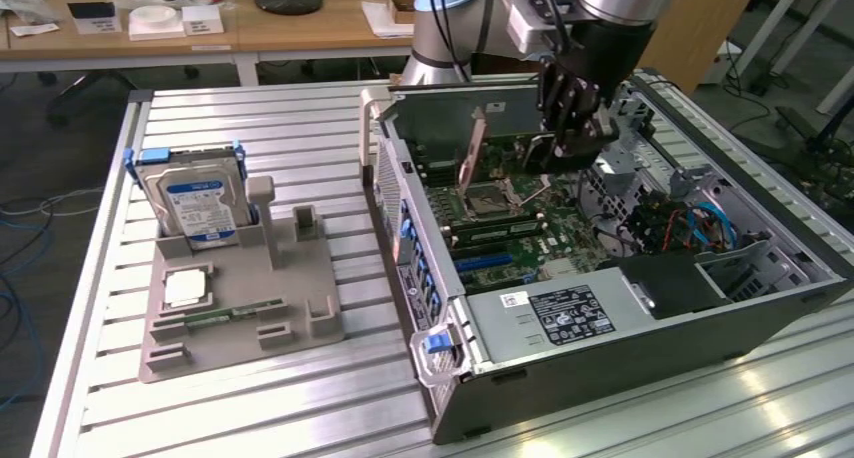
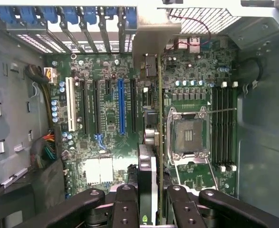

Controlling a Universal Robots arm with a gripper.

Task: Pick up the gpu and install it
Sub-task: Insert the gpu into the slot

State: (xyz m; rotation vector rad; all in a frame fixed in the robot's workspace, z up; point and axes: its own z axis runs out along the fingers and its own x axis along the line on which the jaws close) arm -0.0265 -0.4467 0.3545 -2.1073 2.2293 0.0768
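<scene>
Case [image 1: 601,378]: open, motherboard [image 2: 106,118] inside.
Tray [image 1: 234,343]: hard drive [image 1: 200,203] upright.
Gripper [image 2: 152,192]: clamped on the gpu [image 2: 146,166] above the motherboard.

Wooden desks [image 1: 267,33] behind, grey floor [image 1: 60,148], loose cables [image 1: 24,216].

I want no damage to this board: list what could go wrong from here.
1. The gpu, clamped edge-on in the gripper, hangs between the blue slot and the CPU socket. Lowered there, it might strike board parts rather than seat.
2. Its metal bracket sits well away from the rear blue clips but may yet catch on them.
</scene>
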